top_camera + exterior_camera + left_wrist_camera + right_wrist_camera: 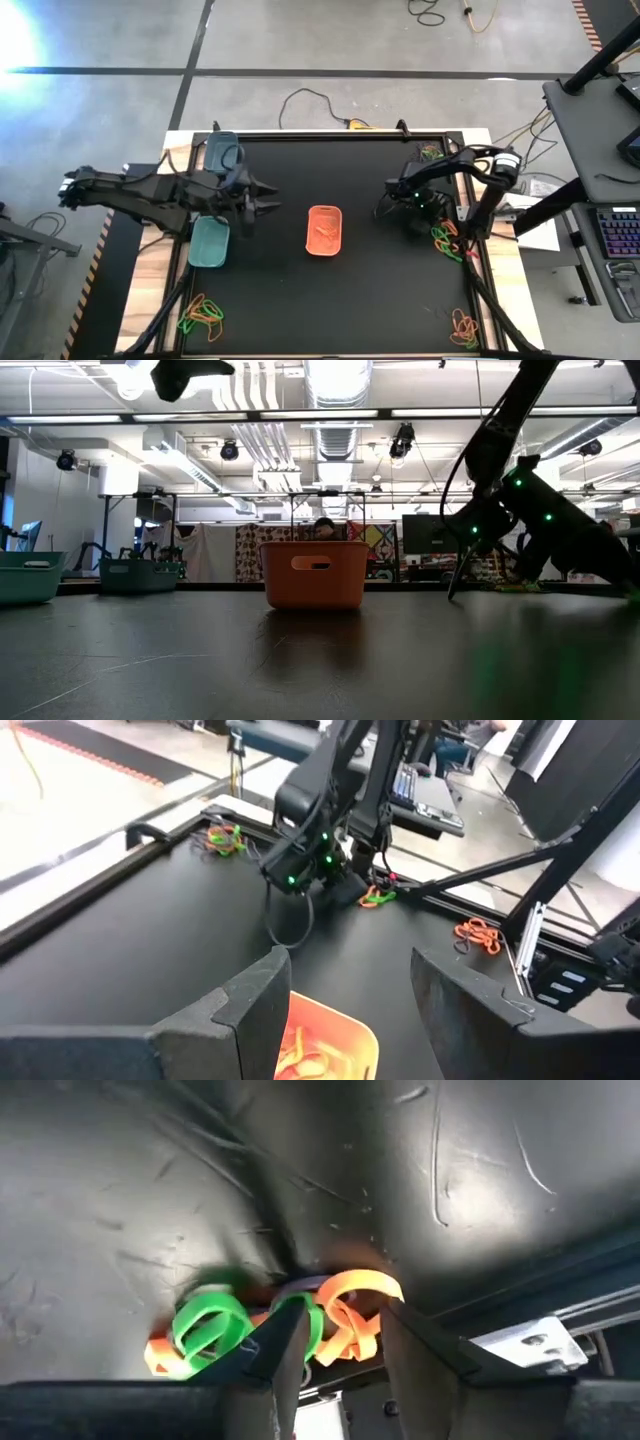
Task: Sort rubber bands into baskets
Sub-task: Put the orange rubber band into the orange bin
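Right claw [335, 1345] is down on the tabletop [370, 200] at a tangle of rubber bands [280, 1325], right of centre in the high view. In its wrist view the fingers [285, 1350] stand partly apart, straddling green and orange loops; whether a band is actually pinched cannot be told.

Left claw [268, 200] hovers left of centre, just left of the orange basket [325, 230], fingers partly open, empty.

The orange basket sits mid-frame with a few orange bands inside. The light teal basket [209, 243] and the dark grey-teal basket [221, 150] sit at the left, beside the left arm. More band piles: lower left [203, 312], lower right [463, 326], and one at the upper right tabletop edge [432, 152].

Handling judgement: the bands look very light, thin, soft and stretchy, lying flat and interlocked, so lifting one likely drags its neighbours. They won't break, but can slip or snap free of the fingers. Best hold is probably a raised arc of a single loop at the pile's edge, pinched across the strand and not deep in the knot.
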### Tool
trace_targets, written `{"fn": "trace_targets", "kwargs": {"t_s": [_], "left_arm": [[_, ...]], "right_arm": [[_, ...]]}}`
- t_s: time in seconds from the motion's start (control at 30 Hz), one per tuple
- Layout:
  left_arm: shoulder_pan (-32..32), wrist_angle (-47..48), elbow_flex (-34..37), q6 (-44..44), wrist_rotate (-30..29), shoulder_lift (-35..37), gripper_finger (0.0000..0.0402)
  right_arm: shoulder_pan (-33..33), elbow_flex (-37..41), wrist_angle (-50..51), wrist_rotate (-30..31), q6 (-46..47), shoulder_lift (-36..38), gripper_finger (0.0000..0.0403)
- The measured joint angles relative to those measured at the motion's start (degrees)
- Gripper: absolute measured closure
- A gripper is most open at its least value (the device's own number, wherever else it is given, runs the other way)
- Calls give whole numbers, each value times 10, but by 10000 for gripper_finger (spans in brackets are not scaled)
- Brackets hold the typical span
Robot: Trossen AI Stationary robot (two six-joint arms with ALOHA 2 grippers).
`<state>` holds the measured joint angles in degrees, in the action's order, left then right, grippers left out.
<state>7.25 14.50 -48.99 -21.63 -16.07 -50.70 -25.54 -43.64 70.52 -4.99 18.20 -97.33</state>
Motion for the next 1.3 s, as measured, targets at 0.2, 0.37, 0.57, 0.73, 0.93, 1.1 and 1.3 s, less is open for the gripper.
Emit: {"fn": "trace_targets", "kwargs": {"t_s": [0.2,0.37,0.57,0.73,0.93,1.1,1.3], "left_arm": [[-2,30,0,10,-10,44,209],[-2,71,0,-9,-16,68,209],[-2,110,0,-42,-15,84,209],[-2,110,0,-45,-20,109,209],[-2,114,0,-12,-20,140,209],[-2,149,0,4,-12,164,209],[-2,201,0,22,11,178,209]], "right_arm": [[0,0,-9,7,3,5,328],[0,0,3,69,3,41,387],[30,-26,43,97,31,112,394],[102,-101,37,95,85,142,394],[175,-216,-30,68,109,120,394],[200,-288,-112,60,118,81,394],[228,-367,-221,23,81,51,394]]}}
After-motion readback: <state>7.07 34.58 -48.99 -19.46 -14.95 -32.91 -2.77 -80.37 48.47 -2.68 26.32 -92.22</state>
